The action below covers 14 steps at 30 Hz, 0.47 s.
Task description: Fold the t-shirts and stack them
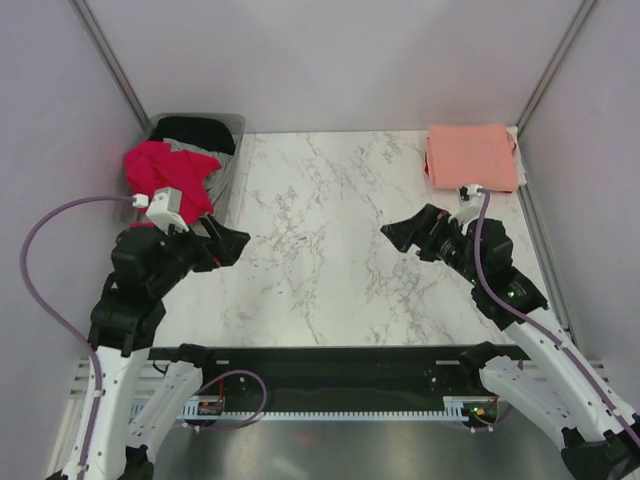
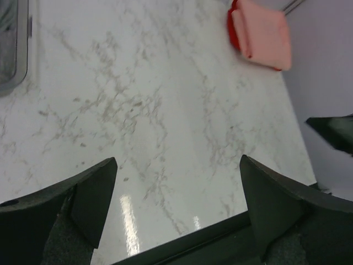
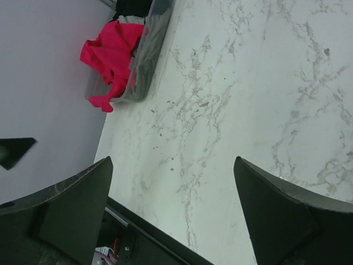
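Left gripper point(image 1: 232, 245) and right gripper point(image 1: 398, 234) hover, jaws apart; the left wrist view reveals a red t-shirt point(image 2: 232, 27) under the far-right salmon t-shirt point(image 1: 470, 155).

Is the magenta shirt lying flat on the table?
No, the magenta shirt sits crumpled in the grey bin, draped over its rim.

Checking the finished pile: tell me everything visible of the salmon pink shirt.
The salmon pink t-shirt is soft plain cloth, folded into a flat rectangle at the table's far right corner. The left wrist view shows a bright red shirt edge peeking from beneath it, so it lies on top.
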{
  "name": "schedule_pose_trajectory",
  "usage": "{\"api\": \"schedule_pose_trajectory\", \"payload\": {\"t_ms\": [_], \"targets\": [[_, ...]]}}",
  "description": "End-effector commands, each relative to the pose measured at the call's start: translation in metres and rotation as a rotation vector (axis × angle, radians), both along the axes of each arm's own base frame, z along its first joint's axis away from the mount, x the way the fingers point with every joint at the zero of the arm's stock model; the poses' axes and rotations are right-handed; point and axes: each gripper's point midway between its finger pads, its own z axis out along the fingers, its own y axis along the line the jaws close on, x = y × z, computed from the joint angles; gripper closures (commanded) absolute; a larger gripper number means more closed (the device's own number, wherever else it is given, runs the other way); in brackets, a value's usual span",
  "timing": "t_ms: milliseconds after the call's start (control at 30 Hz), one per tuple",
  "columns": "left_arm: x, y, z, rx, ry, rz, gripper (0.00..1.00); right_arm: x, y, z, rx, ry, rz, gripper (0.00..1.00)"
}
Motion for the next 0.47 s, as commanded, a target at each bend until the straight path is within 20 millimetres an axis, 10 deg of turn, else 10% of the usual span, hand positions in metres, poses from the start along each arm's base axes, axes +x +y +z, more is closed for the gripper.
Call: {"api": "schedule_pose_trajectory", "payload": {"t_ms": [0,433], "targets": [[-0.012,-0.023,0.098,-0.160,-0.237,-0.108,0.00,-0.009,-0.014,-0.036,-0.072,0.068,-0.040,0.02],[-0.083,0.017,0.209,-0.441,-0.627,0.076,0.00,0.006,-0.033,-0.060,-0.169,0.081,-0.150,0.02]]}}
